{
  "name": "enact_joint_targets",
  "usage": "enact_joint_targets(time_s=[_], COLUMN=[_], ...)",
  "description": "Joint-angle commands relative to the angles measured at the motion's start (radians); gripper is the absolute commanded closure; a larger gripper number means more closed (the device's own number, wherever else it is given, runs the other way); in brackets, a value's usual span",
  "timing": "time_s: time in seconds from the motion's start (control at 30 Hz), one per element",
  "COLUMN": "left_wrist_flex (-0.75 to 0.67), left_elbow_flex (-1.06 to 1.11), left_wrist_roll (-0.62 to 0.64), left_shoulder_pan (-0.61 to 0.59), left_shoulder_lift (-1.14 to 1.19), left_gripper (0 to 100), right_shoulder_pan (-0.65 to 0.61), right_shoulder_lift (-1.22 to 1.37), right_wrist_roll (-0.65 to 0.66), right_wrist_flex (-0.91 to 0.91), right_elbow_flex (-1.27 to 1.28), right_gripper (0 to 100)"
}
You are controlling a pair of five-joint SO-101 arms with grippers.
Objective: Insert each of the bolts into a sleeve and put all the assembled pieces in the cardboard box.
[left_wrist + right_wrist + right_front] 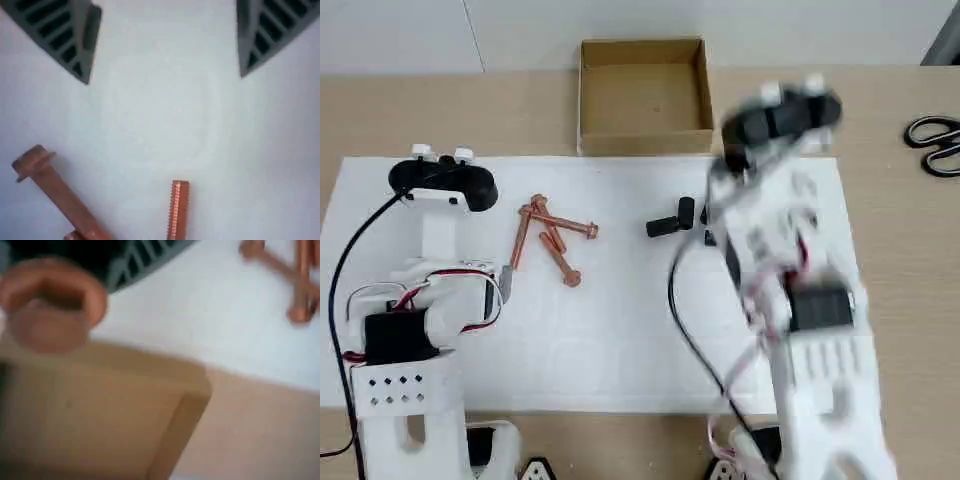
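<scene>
The left gripper is being held with its fingers wide apart over a bare stretch of the white sheet, with the loose bolts just beside it. A blurred copper bolt is being clamped in the right gripper at the right front corner of the cardboard box. Black sleeves are lying between the arms, with open sheet in front of them. Scissors are lying near the table's right edge.
</scene>
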Motion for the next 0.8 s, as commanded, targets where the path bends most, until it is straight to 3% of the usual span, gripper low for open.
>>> enact_joint_targets(time_s=[0.0,0.33,0.77], left_wrist_flex=[-0.049,-0.049,-0.049], left_elbow_flex=[0.013,0.064,0.119], left_wrist_roll=[0.002,-0.002,0.002], left_shoulder_pan=[-0.006,-0.006,-0.002], left_shoulder_lift=[-0.009,-0.009,-0.009], left_gripper=[82,82,82], right_shoulder_pan=[0.005,-0.001,-0.015], right_shoulder_lift=[0.326,0.961,1.423], right_wrist_roll=[0.011,0.015,0.015], right_wrist_flex=[-0.176,-0.756,-0.768], right_elbow_flex=[-0.272,-0.595,-0.985], right_gripper=[99.5,99.5,99.1])
